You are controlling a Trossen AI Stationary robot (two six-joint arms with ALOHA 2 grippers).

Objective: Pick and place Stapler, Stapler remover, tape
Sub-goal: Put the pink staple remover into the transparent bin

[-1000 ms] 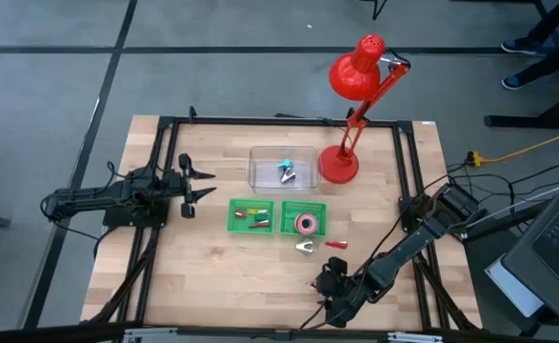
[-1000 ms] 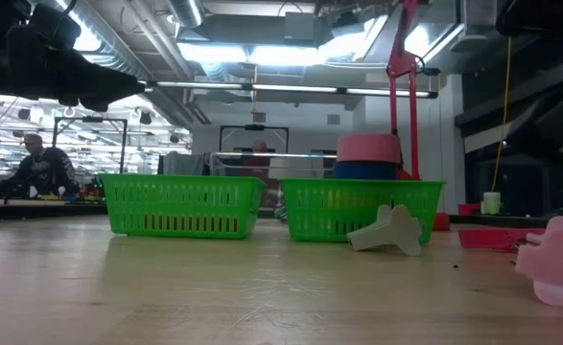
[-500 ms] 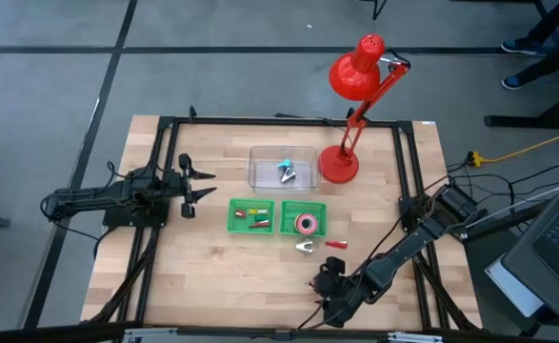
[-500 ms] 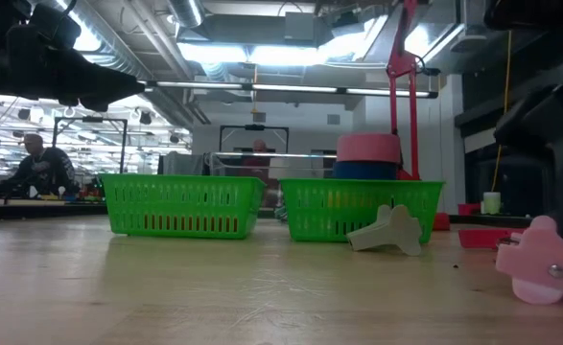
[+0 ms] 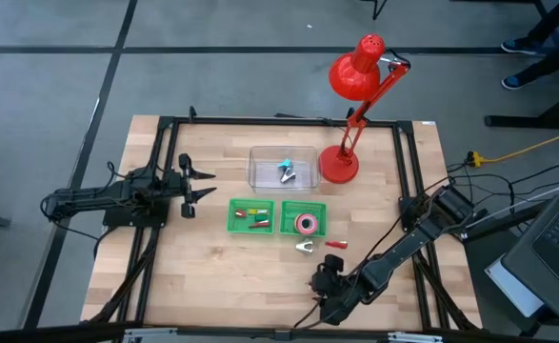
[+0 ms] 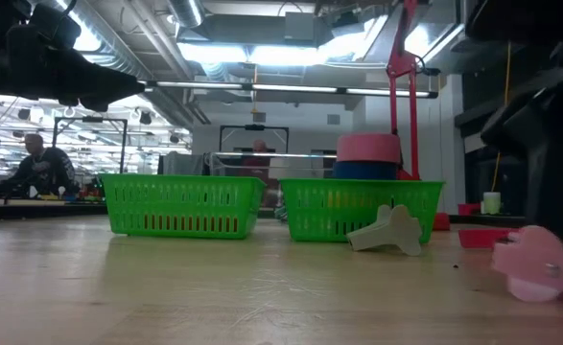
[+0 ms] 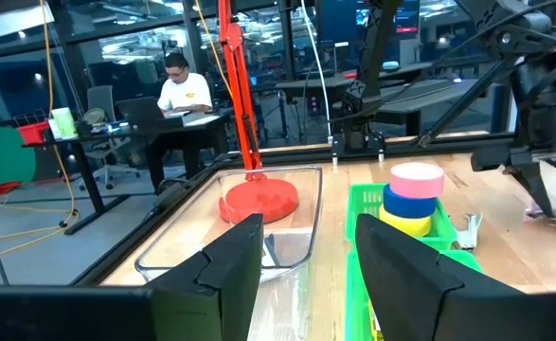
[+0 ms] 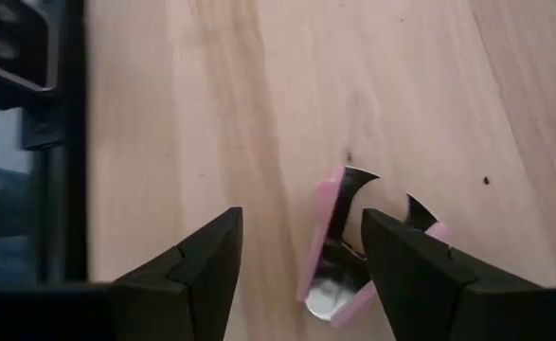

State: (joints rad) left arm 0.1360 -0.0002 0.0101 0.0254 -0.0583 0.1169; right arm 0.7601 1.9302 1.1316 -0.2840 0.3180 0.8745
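While the left claw (image 5: 199, 185) waits open far off, the right claw (image 8: 301, 270), fingers apart, hangs just over the pink staple remover (image 8: 339, 246) on the desk's (image 5: 212, 276) near edge

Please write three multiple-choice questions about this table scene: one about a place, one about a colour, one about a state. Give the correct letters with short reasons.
1. Where is the stack of tape rolls?
A. in the right green basket
B. in the clear tray
C. on the bare table

2. What colour is the top roll?
A. pink
B. black
C. white

3. How is the right gripper?
A. shut on the desk lamp
B. open above a pink stapler remover
C. out of every view

Answers: 1 A, the left wrist view shows the rolls rising out of the green basket. 2 A, pink lies over blue and yellow. 3 B, its wrist view shows the fingers spread, with the remover on the wood between them.
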